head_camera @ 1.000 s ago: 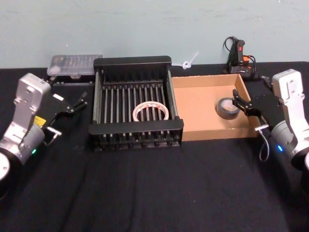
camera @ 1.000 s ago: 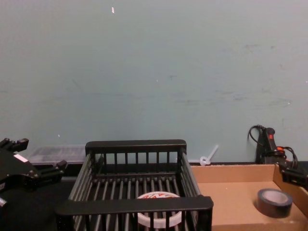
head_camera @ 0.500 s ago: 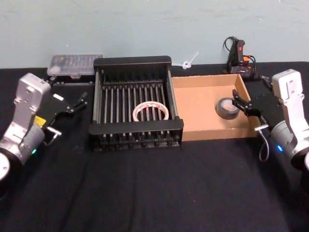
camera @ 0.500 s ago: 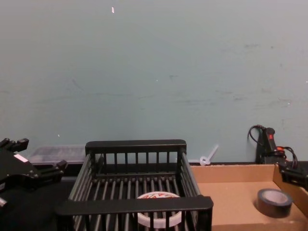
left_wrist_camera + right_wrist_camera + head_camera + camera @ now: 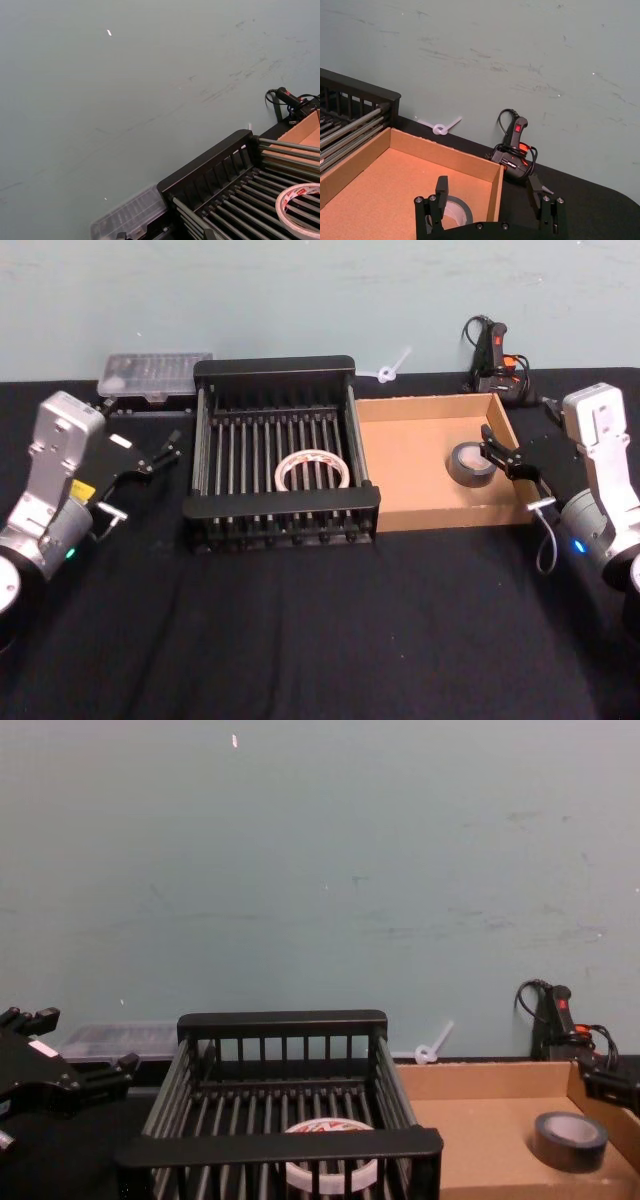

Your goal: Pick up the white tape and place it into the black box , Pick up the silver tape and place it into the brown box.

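Observation:
The white tape (image 5: 312,470) lies flat on the slatted floor of the black box (image 5: 275,367); it also shows in the chest view (image 5: 330,1168) and the left wrist view (image 5: 300,205). The silver tape (image 5: 470,462) rests inside the brown box (image 5: 440,512), near its right wall. My right gripper (image 5: 490,448) hovers open at that wall, just right of the silver tape (image 5: 456,212); its fingers (image 5: 441,186) straddle the cardboard rim (image 5: 496,190). My left gripper (image 5: 165,450) is open and empty, left of the black box.
A clear plastic case (image 5: 155,373) sits left of the black box at the back left. A black and orange glue gun (image 5: 495,355) and a white plastic tie (image 5: 392,367) lie along the back wall. Black cloth covers the table's front half.

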### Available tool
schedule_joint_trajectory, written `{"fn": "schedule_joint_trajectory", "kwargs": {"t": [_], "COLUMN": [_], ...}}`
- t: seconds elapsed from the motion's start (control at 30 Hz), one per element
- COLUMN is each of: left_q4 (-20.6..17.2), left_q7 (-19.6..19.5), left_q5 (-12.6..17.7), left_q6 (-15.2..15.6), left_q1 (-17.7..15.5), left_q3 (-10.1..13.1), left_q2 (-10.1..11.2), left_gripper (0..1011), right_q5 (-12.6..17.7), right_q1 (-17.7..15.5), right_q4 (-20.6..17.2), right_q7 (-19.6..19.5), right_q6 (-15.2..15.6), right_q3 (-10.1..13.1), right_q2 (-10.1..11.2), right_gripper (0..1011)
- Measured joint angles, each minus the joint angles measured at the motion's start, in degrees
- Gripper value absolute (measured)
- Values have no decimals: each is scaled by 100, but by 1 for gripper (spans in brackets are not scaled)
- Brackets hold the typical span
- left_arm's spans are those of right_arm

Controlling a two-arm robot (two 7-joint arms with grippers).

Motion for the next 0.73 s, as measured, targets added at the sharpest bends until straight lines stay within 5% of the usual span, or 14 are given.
{"fn": "schedule_joint_trajectory", "kwargs": {"t": [0.73], "left_q4": [0], "left_q7": [0], "left_q5": [0], "left_q6": [0], "left_q1": [0], "left_q3": [0], "left_q2": [0], "left_gripper": [1001], "right_q5": [-2], "right_q1": [-1], "right_q4": [0], "right_q7": [0], "right_q6": [0], "right_q3": [1], "right_q2": [0], "right_gripper": [1000]}}
